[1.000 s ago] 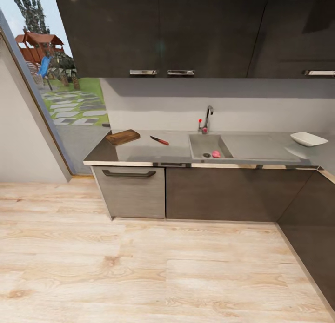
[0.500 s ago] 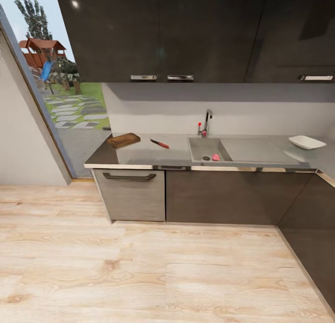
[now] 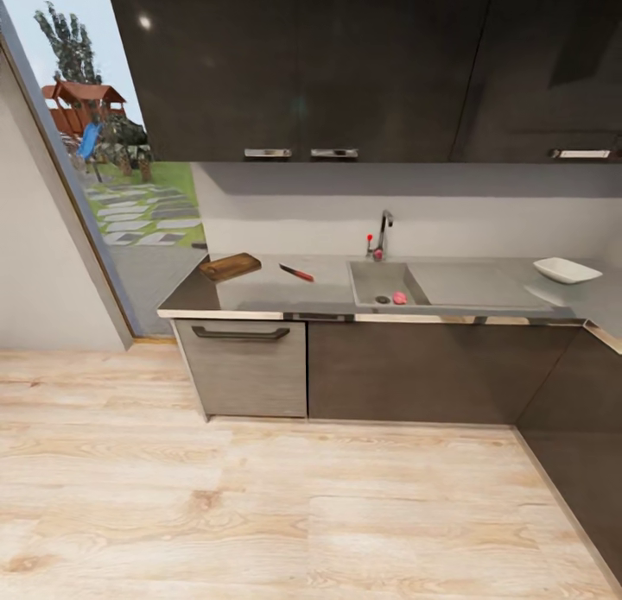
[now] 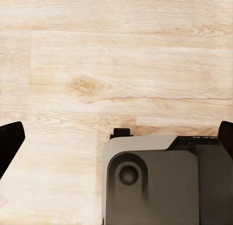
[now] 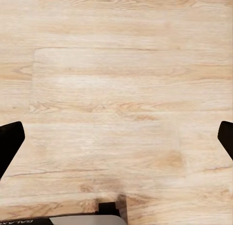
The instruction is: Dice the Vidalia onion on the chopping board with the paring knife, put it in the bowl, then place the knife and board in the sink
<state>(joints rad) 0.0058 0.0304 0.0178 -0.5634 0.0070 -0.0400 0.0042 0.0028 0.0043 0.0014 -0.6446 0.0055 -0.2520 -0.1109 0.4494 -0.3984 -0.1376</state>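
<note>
- Head view: the countertop (image 3: 259, 293) runs along the far wall above dark cabinet fronts, across a stretch of light wood floor (image 3: 259, 514).
- The sink (image 3: 380, 281) is set into the countertop, with its tap (image 3: 381, 233) at the back edge.
- The Vidalia onion (image 3: 399, 298) lies inside the sink basin, just beside the round dark drain (image 3: 383, 300).
- The chopping board (image 3: 230, 266) lies flat near the left end of the countertop.
- The paring knife (image 3: 296, 273) lies flat on the countertop between the chopping board and the sink, apart from both.
- The bowl (image 3: 567, 270) sits on the countertop at the right, well apart from the sink basin.
- Left gripper (image 4: 116, 142): the 2 fingers stand wide apart over the floor, holding nothing.
- Right gripper (image 5: 116, 142): the 2 fingers stand wide apart over the floor, holding nothing.
</note>
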